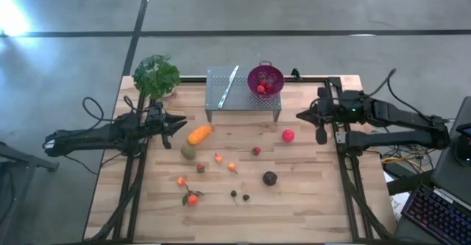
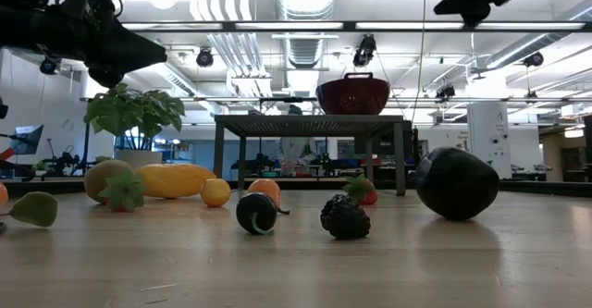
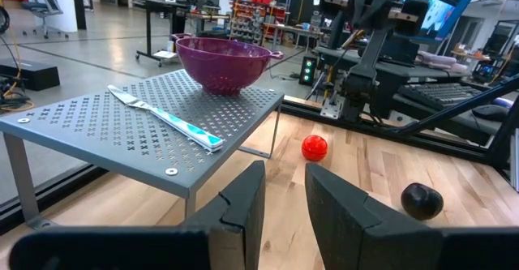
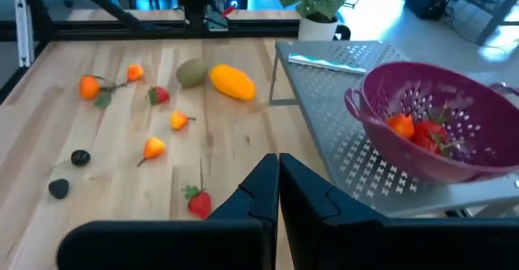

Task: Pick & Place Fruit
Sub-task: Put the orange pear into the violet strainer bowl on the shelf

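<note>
Most fruit still lies scattered mid-table; a few pieces sit in the purple colander [image 1: 266, 79] on the far rack [image 1: 243, 90]. Right gripper [image 1: 301, 115], jaws pressed together and empty, hovers near the red ball [image 1: 288, 135], a likely next pick needing spread jaws and descent. Left gripper [image 1: 181, 120], slightly parted and empty, waits by the orange fruit [image 1: 199, 135].

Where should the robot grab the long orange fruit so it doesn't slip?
Probably across the middle of the orange fruit, coming straight down from above. It lies flat on the table, slanted, so the fingers should close on its two long sides, its narrow way. The olive fruit sits close by its lower end, so stay clear of that end.
</note>
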Robot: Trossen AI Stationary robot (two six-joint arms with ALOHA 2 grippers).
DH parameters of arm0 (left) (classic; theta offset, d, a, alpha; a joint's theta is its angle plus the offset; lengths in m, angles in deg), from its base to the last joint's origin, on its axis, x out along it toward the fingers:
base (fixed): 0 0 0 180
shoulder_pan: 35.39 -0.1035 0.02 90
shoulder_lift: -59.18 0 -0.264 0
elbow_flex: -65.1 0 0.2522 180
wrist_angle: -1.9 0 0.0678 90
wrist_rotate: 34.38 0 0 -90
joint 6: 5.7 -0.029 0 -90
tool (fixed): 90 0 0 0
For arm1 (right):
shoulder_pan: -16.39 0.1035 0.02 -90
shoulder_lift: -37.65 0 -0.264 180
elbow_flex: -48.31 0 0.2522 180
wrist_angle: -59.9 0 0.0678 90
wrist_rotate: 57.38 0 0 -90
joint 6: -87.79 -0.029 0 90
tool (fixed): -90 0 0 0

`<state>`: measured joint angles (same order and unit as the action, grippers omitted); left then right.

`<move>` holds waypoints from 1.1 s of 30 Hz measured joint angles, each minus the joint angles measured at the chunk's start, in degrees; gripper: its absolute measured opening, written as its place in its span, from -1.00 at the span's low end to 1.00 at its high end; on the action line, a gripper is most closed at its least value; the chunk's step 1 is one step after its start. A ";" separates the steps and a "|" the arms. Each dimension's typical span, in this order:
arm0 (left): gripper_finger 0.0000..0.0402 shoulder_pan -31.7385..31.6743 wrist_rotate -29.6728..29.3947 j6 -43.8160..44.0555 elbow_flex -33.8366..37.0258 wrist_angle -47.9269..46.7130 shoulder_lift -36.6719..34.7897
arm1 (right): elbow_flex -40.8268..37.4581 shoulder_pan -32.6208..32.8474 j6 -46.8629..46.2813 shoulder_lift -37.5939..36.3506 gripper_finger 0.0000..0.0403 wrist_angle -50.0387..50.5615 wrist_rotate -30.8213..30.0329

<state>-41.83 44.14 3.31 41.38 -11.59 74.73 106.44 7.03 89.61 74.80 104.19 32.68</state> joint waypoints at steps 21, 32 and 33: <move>-0.52 0.00 -0.01 0.58 0.00 0.17 0.02 | -13.10 0.00 -3.41 -19.37 -0.96 0.58 0.03; -0.38 0.23 2.22 9.04 -1.94 1.35 0.82 | -13.08 0.00 -3.20 -22.32 -0.96 0.57 -0.02; -0.32 0.28 2.67 9.24 -2.62 1.08 1.26 | -13.08 0.00 -3.15 -22.32 -0.96 0.57 -0.02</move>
<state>-41.54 46.81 12.55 38.76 -10.51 75.99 93.36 7.03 86.45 52.48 104.76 32.65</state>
